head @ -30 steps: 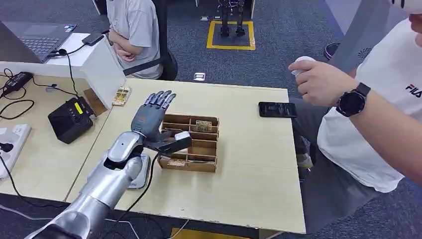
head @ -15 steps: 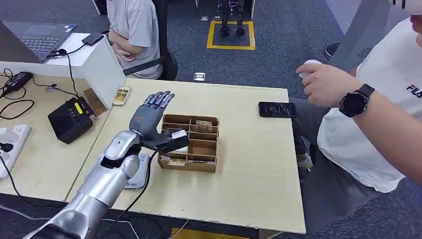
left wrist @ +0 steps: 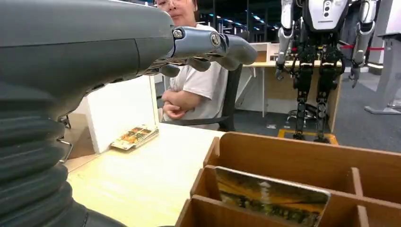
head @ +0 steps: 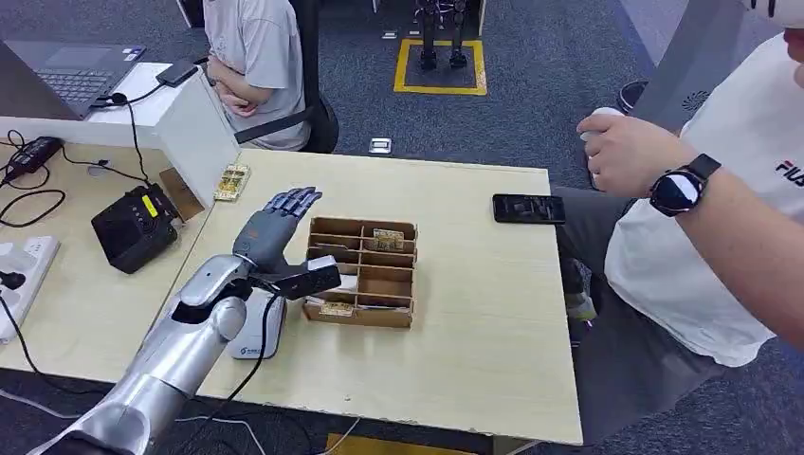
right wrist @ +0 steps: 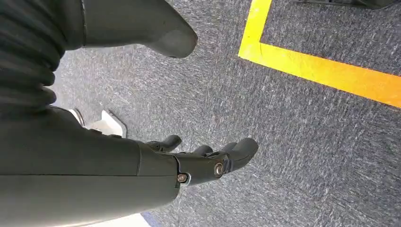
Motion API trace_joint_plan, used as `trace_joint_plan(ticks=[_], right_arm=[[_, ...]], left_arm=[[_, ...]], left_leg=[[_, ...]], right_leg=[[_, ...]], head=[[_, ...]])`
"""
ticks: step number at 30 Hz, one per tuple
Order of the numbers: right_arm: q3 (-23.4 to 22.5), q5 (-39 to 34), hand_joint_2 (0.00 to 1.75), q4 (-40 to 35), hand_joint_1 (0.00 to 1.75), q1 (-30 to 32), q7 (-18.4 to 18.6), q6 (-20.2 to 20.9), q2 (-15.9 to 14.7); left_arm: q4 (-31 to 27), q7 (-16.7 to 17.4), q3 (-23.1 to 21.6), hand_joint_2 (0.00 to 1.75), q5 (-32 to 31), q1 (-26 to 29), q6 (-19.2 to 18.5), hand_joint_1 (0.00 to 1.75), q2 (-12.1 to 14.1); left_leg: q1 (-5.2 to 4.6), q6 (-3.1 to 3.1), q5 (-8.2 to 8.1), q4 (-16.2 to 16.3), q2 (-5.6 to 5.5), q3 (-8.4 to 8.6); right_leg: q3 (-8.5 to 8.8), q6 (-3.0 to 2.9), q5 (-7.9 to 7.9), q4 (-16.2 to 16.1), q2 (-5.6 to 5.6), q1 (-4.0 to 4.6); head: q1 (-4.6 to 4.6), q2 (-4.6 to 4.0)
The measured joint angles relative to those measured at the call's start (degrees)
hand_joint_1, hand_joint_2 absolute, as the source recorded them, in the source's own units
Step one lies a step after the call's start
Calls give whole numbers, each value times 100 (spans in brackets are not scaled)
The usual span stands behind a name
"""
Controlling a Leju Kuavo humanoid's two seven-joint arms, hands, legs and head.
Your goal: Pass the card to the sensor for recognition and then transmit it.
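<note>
The left hand [head: 275, 237] hovers at the left end of the wooden organiser [head: 372, 284]. Its fingers are stretched out flat and its thumb stands open with no card in the hand, though that is small in the head view and I judge it rather than see it plainly. The white sensor [head: 258, 334] lies on the surface [head: 474, 322] just near of the hand, partly under the forearm. The main risk is the grip: once the hand has taken a thin card, a tilt of the wrist on the way down could let it slide out onto the surface or into a compartment. The card could also meet the sensor edge-on or off its reading face, giving no recognition. The wrist camera's cable, trailing off the near edge, could be snagged by the arm. A person's hand [head: 630, 152] holds a white controller at the far right, well apart. The left wrist view adds what the head view lacks: the fingers [left wrist: 208, 45] extended over open surface, and a printed card [left wrist: 272, 198] standing in a compartment. The right wrist view shows the right hand [right wrist: 198, 163] hanging over the carpet, released and holding nothing.
</note>
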Motion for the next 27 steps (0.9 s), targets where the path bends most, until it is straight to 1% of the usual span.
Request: trace_joint_plan(ticks=[2, 3, 4, 12, 20, 27], right_arm=[[0, 0, 175, 0, 0, 0, 0, 0, 0], [0, 0, 175, 0, 0, 0, -2, 0, 0], [0, 2, 175, 0, 0, -2, -2, 0, 0], [0, 0, 175, 0, 0, 0, -2, 0, 0], [0, 0, 175, 0, 0, -2, -9, -2, 0], [0, 0, 175, 0, 0, -2, -50, -2, 0]], left_arm=[[0, -2, 0, 175, 5, 2, 0, 0, 2], [-39, -22, -39, 175, 68, 26, -35, 0, 39], [-127, -22, -155, 175, 295, 46, -148, 0, 92], [-349, -46, -319, 175, 619, 98, -293, 0, 277], [-555, -11, -597, 175, 630, 127, -306, 0, 319], [-581, 66, -732, 175, 660, 126, -306, 0, 315]], left_leg=[[0, 0, 0, 0, 0, 0], [0, 0, 0, 0, 0, 0], [-1, 0, 0, 2, 0, -3], [0, 0, 0, 2, 0, -2], [0, 0, 0, 3, 0, -2], [-1, 0, 0, 5, 0, -1]], right_leg=[[0, 0, 0, 0, 0, 0], [0, 0, 0, 0, 0, 0], [1, 0, 0, 0, 0, 0], [0, 0, 0, 0, -1, 0], [0, 1, 0, 0, -1, 0], [-1, 1, 0, -1, 0, 0]], head=[[0, 0], [0, 0], [0, 0], [0, 0], [0, 0], [0, 0]])
